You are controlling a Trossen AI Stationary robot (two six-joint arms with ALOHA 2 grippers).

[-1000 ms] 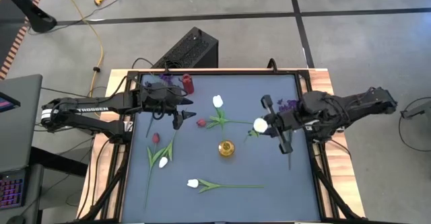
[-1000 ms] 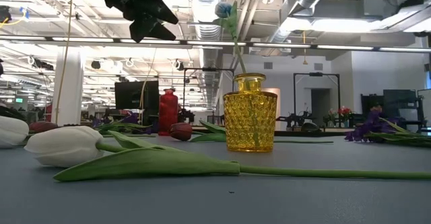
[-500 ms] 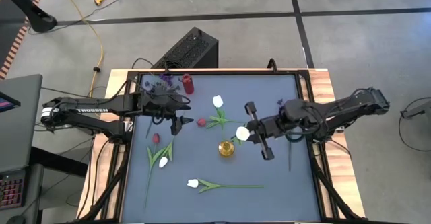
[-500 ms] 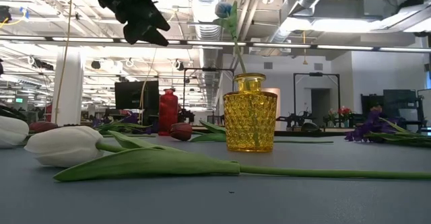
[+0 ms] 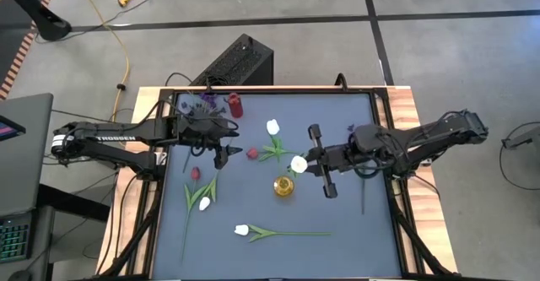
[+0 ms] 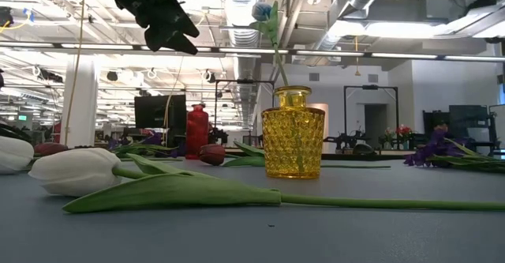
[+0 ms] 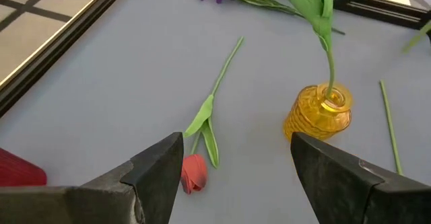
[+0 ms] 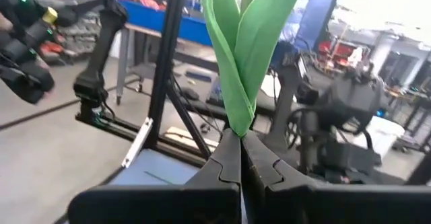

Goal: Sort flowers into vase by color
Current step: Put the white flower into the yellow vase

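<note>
My right gripper (image 5: 309,164) is shut on a white tulip (image 5: 299,164) just right of the yellow vase (image 5: 284,186). Another flower's stem (image 7: 330,69) runs down into the vase mouth and rises above the vase (image 6: 293,133) in the low view. My left gripper (image 5: 226,151) hovers open above the table, beside a dark red tulip (image 7: 194,173) that lies flat on the mat. Other white tulips (image 5: 272,127) (image 5: 204,203) (image 5: 242,229) and another dark red tulip (image 5: 195,173) lie on the mat. Purple sprigs (image 5: 363,132) lie near the right edge. My right gripper pinches the white tulip's stem and leaves (image 8: 239,120) between its two shut fingers, coming level from the table's right side. The leaves stand out beyond the fingertips. The tulip is lifted, nearly upright, with its lower stem not yet inside the yellow vase.
A red vase (image 5: 235,105) stands at the far left of the mat, with purple sprigs (image 5: 202,102) beside it. The long stem of the near white tulip (image 6: 379,203) lies across the near part of the mat. A raised dark frame (image 5: 384,146) rims the table.
My right gripper has moved toward the table's left, carrying the white tulip's bloom from well right of the yellow vase to just beside it. It has stayed shut on the stem.
</note>
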